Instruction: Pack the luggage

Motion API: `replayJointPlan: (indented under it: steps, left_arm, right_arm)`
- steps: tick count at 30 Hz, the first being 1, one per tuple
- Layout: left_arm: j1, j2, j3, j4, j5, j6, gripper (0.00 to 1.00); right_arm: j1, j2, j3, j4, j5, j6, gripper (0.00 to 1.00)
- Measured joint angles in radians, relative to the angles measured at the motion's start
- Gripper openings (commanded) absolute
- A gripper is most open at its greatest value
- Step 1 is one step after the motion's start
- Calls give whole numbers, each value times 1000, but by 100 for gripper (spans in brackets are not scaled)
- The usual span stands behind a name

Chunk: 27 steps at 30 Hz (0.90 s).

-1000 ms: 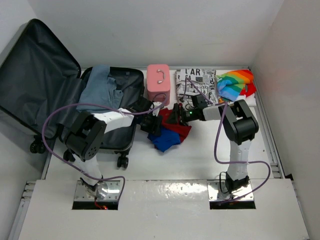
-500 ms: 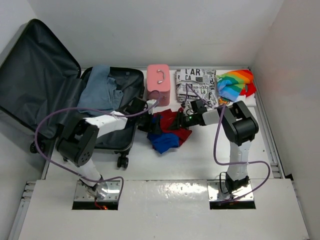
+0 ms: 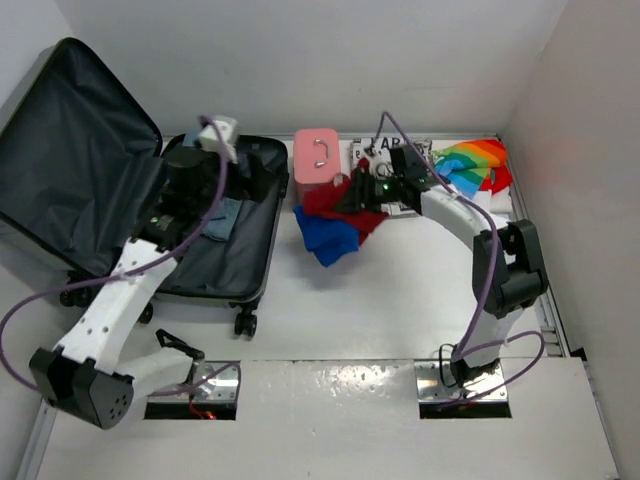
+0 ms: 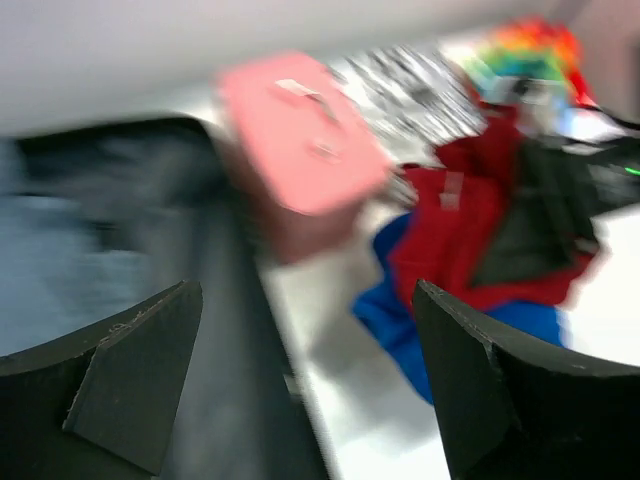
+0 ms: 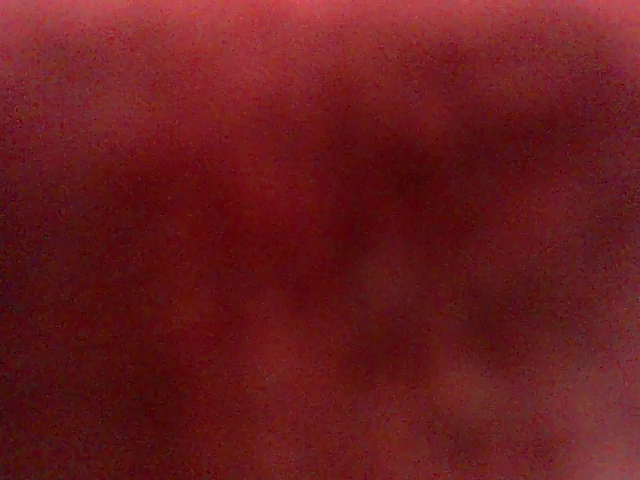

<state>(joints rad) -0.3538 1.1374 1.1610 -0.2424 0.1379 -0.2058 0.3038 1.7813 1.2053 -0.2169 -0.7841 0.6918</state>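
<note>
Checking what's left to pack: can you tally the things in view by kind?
Cases: 2 (luggage, pink box case)
Cloth items: 4 (blue-grey garment inside the luggage, red-and-blue bundle, black-and-white printed piece, rainbow piece)
Total: 6

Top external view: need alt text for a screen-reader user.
Open black luggage lies at the left with a blue-grey garment inside, the left arm reaching over it. The right tool is buried in a red and blue garment beside a pink box case; a printed cloth and a rainbow cloth lie behind.
</note>
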Motion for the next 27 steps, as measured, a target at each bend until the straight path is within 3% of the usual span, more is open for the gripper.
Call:
replayJointPlan:
  steps: [5,13,20,23,24,27]
  left_arm:
    - [152,-70,6,-28,-79,16,91]
    - [337,-81,-32,-50,-76,5,93]
    - [488,-69,-35,-39,-8,-27,93]
    - [523,-35,-36,-29,21,-45,93]
    - [528,-20,-39,-25,31,-50,93]
    - [532,27,-47,-25,56,-62,93]
  right_arm:
    - [111,65,309,44,-9,121,0]
    - [262,452,835,242,45,378,0]
    - [327,721,954,259,251,468,0]
    - [332,788,955,249,324,488,7]
    - [332,787,962,246,344,484,17]
    - [338,789,982,244,417,457,33]
